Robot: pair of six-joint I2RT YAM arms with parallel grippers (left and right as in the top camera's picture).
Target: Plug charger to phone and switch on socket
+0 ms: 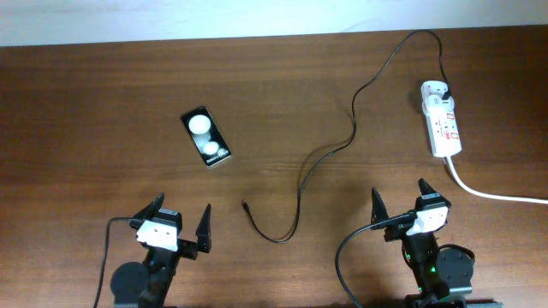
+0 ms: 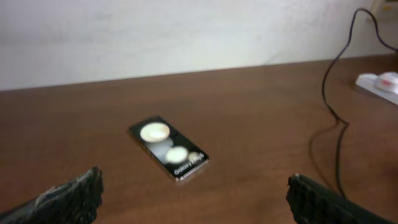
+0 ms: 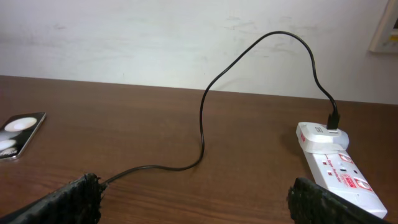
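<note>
At the near side, the left gripper (image 1: 180,212) and right gripper (image 1: 400,198) are hovering wide and empty, the charger (image 1: 298,197) lying with its loose tip between them, seemingly ready for picking.

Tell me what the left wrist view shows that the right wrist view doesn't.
Only the left wrist view: the whole phone with its white text, seen between the fingers of the open left pincer.

Only the right wrist view: the charger plugged into the end of the socket, most of the socket with its red markings, and the open right pincer.

Both: the charger's black cable running over the wooden table, plus at least an edge of the phone and of the socket.
</note>
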